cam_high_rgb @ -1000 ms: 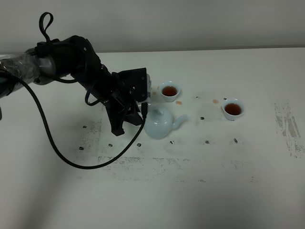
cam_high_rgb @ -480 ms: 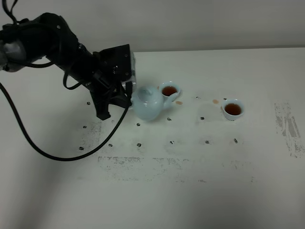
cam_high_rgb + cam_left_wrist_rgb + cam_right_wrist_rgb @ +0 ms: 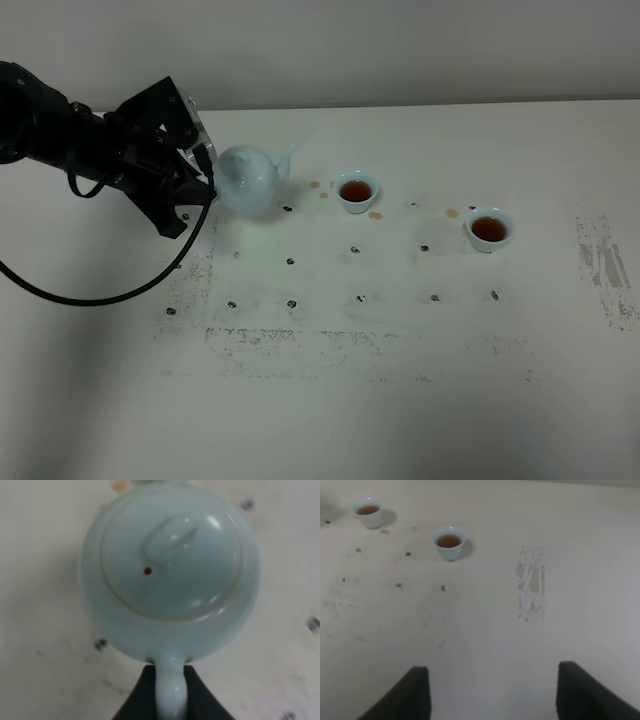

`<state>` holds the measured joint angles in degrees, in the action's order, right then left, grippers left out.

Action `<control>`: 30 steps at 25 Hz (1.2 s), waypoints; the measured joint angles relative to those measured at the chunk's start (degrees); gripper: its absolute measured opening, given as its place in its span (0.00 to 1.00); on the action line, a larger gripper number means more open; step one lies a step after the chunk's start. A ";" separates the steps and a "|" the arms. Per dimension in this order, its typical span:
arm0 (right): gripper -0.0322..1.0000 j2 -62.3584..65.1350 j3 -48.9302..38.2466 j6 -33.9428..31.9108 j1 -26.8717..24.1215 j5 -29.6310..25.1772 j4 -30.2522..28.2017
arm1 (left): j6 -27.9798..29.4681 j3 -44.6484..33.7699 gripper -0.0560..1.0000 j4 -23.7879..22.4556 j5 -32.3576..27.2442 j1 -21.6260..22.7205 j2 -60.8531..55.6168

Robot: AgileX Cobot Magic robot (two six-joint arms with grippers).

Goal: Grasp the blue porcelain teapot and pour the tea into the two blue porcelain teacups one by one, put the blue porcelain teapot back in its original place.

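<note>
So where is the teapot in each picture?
Exterior high: the blue porcelain teapot sits upper left, held by the left gripper.
Left wrist: it fills the picture, handle between the fingers.
Right wrist: not in it.
Shared landmark: the tea-filled teacup.

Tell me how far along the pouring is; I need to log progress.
Done: both teacups hold dark tea. In hand: the left gripper grips the teapot by its handle, left of the cups. Left: releasing it in its place.
</note>
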<state>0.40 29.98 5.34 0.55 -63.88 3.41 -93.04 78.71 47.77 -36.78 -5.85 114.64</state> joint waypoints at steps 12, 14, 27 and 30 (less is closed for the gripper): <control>0.53 0.00 0.00 0.00 0.00 0.00 0.04 | -10.42 0.00 0.06 11.49 3.03 0.06 7.48; 0.53 0.00 0.00 0.00 0.00 0.00 0.04 | -9.74 0.00 0.06 12.57 3.62 0.06 7.47; 0.53 0.00 0.00 0.00 0.00 0.00 0.04 | 13.06 4.16 0.06 2.67 3.98 -2.10 7.94; 0.53 0.00 0.00 0.00 0.00 0.00 0.04 | 17.04 5.52 0.06 -0.73 2.37 -2.37 7.94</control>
<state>0.40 29.98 5.34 0.55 -63.88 3.45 -76.00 84.23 47.04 -34.41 -8.22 122.58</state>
